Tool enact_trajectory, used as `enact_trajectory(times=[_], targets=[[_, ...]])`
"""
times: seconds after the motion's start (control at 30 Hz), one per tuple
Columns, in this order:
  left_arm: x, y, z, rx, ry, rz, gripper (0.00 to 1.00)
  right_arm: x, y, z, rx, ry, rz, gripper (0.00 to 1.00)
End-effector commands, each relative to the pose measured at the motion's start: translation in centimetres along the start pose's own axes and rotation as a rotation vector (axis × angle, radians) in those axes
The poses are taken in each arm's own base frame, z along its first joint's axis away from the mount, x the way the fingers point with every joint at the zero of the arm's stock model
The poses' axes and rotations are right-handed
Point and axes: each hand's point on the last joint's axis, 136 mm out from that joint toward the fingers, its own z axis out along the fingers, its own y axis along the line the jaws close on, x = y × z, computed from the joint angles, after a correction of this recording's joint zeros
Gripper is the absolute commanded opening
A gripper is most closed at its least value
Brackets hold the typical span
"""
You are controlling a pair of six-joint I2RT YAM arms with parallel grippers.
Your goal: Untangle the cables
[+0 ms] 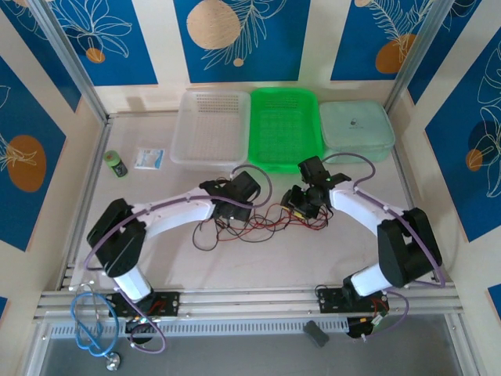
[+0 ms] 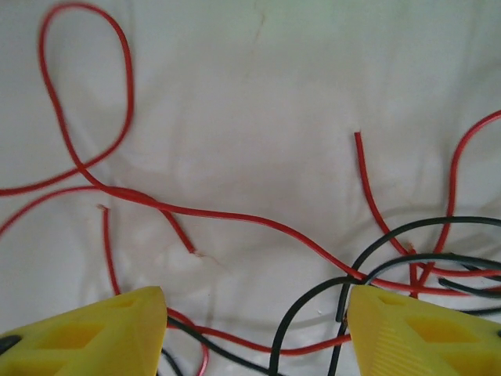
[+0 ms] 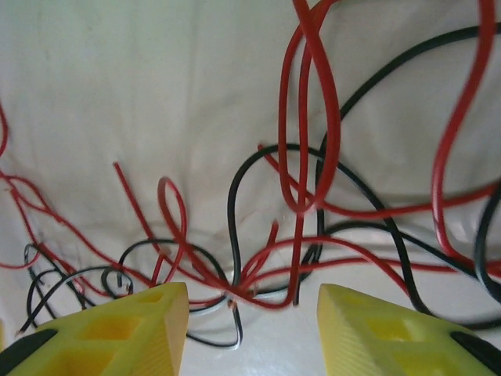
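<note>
The cables (image 1: pixel 258 223) lie as a loose red-and-black tangle on the white table (image 1: pixel 274 270), near its centre in the overhead view, between the two arms. The left gripper (image 1: pixel 228 211) stands over the 9 o'clock end of the tangle and the right gripper (image 1: pixel 301 204) over the 3 o'clock end. In the left wrist view, the left gripper (image 2: pixel 257 305) is released: its yellow fingers (image 2: pixel 133 313) sit well apart at 7 and 5 o'clock of the frame. Strands of the cables (image 2: pixel 235 216) cross the gap at table level and nothing is clamped. A red loop lies at 11 o'clock, a free red end at 2 o'clock, and black strands gather at 4 o'clock. In the right wrist view, the right gripper (image 3: pixel 252 301) is partly closed, its yellow fingers (image 3: pixel 149 313) apart, with a dense crossing of the cables (image 3: pixel 301 141) just ahead of the gap. A doubled red loop appears blurred and close to the lens at 12 to 1 o'clock; whether it rests on the table cannot be told. At 12 o'clock of the table a clear tray (image 1: pixel 210 129), a green basket (image 1: pixel 283 129) and a pale lidded container (image 1: pixel 356 127) stand in a row. A small green bottle (image 1: pixel 116 163) and a packet (image 1: pixel 149 159) lie at 10 o'clock. A blue stethoscope (image 1: pixel 92 317) lies at 7 o'clock, beside the left arm base.
</note>
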Motion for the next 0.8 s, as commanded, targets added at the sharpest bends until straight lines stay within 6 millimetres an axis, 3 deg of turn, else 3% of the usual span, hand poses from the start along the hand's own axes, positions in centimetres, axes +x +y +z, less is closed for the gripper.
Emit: enact_trajectory(times=[0.0, 0.2, 0.37, 0.57, 0.77], targets=[[0.9, -0.7, 1.6, 0.019, 0.029, -0.074, 0.62, -0.9, -0.5, 1.2, 0.011, -0.042, 0.023, 0.48], [3.7, 0.6, 4.5, -0.066, 0.110, -0.091, 0.61, -0.6, -4.2, 3.6, 0.092, -0.037, 0.096, 0.48], [6.0, 2.2, 6.1, -0.136, 0.172, -0.100, 0.59, -0.3, -6.5, 4.2, 0.142, -0.033, 0.138, 0.48], [9.1, 6.1, 6.9, -0.248, 0.239, -0.128, 0.57, -0.4, -6.8, 3.6, 0.150, -0.045, 0.152, 0.47], [10.8, 10.6, 6.3, -0.331, 0.262, -0.172, 0.57, -1.3, -7.4, 1.4, 0.223, -0.093, 0.142, 0.47]])
